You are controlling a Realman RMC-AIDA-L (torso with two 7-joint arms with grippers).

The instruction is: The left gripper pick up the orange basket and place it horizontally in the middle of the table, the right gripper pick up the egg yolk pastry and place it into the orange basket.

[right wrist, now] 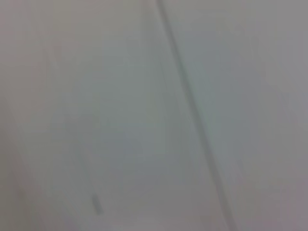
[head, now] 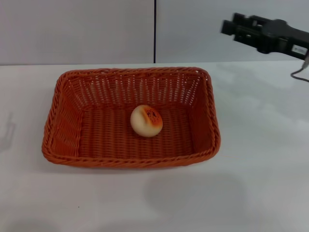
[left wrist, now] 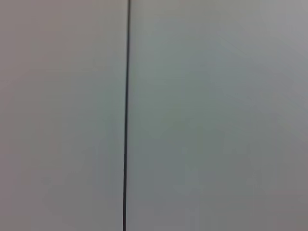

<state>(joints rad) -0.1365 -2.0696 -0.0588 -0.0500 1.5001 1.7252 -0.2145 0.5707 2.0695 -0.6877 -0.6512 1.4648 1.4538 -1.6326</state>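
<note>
1 egg yolk pastry (head: 146, 121) sits on the floor of the orange basket (head: 63, 140), which lies lengthwise mid-table (head: 260, 183), so both placements look finished. The right gripper (head: 231, 27) hangs high beyond the basket's far right corner, holding nothing; whether its jaws are parted cannot be told. The left gripper is out of sight.
</note>
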